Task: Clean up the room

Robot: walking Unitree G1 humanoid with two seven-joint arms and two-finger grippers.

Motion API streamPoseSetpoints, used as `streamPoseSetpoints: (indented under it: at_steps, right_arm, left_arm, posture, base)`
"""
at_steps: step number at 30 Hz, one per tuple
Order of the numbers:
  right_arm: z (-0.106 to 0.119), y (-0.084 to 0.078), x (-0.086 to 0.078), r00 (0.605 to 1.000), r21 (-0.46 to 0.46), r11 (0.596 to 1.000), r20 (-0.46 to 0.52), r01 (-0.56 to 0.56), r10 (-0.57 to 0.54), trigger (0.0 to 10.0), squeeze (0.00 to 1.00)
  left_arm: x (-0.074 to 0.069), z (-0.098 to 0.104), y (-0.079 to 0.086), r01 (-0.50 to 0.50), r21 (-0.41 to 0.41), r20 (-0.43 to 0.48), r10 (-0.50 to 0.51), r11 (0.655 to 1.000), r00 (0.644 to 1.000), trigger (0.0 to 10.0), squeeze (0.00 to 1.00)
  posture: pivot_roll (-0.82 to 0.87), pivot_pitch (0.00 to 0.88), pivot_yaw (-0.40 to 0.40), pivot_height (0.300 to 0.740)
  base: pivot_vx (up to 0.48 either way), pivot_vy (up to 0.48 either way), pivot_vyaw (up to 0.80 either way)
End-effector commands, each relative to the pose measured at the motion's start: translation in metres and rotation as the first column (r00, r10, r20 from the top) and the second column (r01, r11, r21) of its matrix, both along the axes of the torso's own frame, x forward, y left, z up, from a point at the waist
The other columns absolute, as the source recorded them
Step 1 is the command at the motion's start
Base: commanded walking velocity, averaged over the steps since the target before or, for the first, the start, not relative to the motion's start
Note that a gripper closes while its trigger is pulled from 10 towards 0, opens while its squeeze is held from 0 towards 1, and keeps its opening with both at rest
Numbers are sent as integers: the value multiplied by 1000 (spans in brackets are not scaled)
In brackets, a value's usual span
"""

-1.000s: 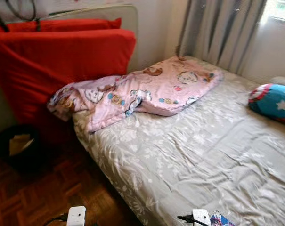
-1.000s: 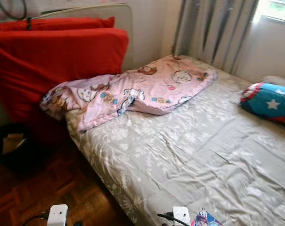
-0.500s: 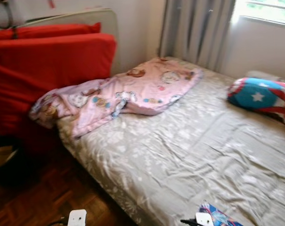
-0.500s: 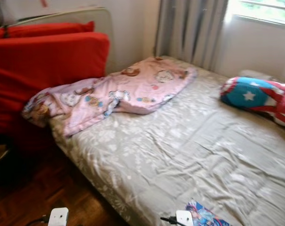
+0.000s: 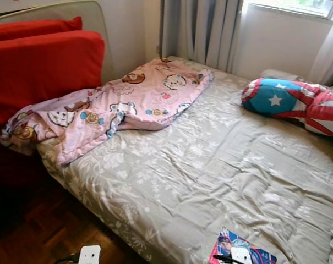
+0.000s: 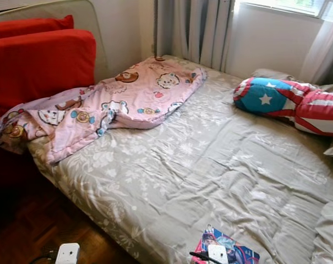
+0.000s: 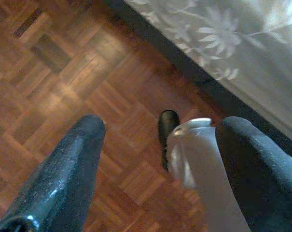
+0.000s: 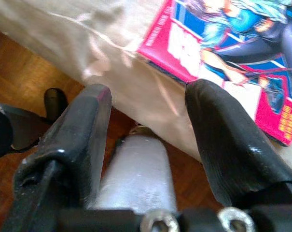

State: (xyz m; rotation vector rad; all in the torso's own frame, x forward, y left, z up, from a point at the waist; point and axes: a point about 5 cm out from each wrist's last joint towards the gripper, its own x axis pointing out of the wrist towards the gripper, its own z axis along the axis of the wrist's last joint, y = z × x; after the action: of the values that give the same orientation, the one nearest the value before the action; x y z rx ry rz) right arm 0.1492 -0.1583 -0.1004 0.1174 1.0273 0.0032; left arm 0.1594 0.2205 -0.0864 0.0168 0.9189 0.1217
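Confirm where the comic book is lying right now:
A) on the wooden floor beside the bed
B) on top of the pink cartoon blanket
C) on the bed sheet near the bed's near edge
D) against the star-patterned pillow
C: the comic book lies flat on the grey floral bed sheet close to its near edge, far from the pink cartoon blanket and the star-patterned pillow.

Place: I am looking into a bedroom in a home.
Bed: it carries a grey floral sheet, with a pink cartoon-print blanket at its far left corner.
Pillow: a star-and-stripes one lies near the bed's right edge.
Window side: grey curtains hang behind the bed.
Floor: I see wooden parquet.
Cushions: red ones stand beside the bed.
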Motion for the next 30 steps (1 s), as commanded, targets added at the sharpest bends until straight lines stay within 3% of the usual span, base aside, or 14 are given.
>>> streamPoseSetpoints:
  at_steps: [1,9,24,30]
  right_arm:
    - [-1,0,-2,1000,2,1000,-5,16,-16,10000,0]
    - [-2,1,-4,1000,4,1000,-15,14,-14,10000,0]
    - [-2,2,-4,999,13,999,-8,45,-44,10000,0]
    - [-2,2,-4,999,16,999,-13,44,-43,10000,0]
  left_arm:
    - [-7,-2,4,-13,-3,-27,13,1000,1000,10000,0]
    - [-10,-3,6,-12,-1,-32,12,1000,999,10000,0]
    - [-13,-3,10,-10,7,-40,10,1000,999,10000,0]
    - [-14,-3,11,-7,9,-42,7,1000,999,10000,0]
  posture:
    - [66,0,-30,740]
    - [66,0,-29,740]
    - [67,0,-27,740]
    - [69,0,-25,740]
  base:
    - [0,244,0]
    - [0,254,-742]
    - [0,282,0]
    - [0,324,-781]
